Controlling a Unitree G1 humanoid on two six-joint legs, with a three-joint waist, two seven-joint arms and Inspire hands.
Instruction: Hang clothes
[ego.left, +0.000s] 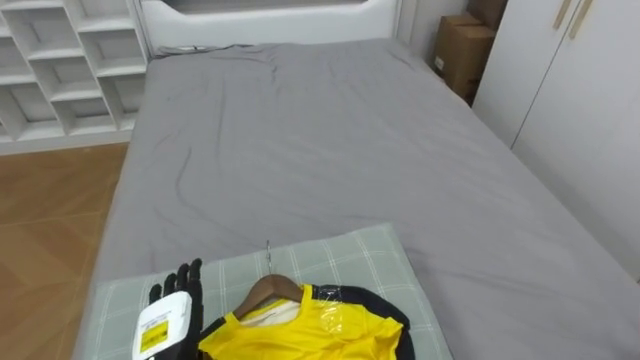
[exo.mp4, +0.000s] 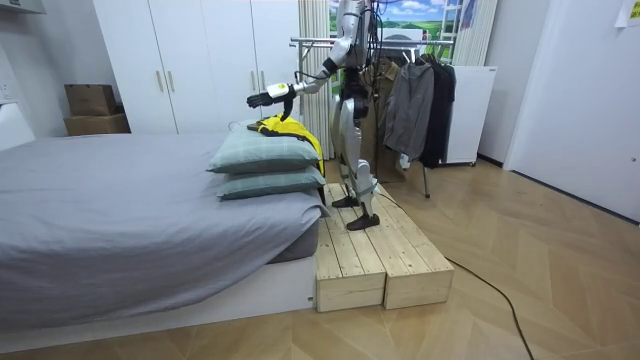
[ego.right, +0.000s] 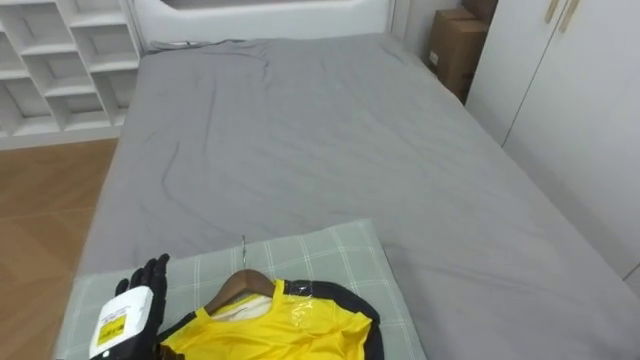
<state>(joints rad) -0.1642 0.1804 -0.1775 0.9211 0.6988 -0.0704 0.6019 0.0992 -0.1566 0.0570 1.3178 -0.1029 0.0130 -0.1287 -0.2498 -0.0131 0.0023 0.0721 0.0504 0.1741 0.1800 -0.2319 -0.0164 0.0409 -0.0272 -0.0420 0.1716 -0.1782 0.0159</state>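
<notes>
Yellow shirt (ego.left: 305, 335), smooth with dark trim, hung on a curved wooden hanger (ego.left: 268, 291) with a thin metal hook, lies flat on the pale green checked pillow (ego.left: 350, 262). The pillow rests on the creased grey bed (ego.left: 320, 140). The left hand (ego.left: 176, 292), fingers straight and apart, hovers over the pillow's left side, just beside the hanger and holding nothing.

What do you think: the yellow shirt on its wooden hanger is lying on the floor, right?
Not the floor. The left eye view shows the yellow shirt on its wooden hanger lying on a pale green pillow.
</notes>
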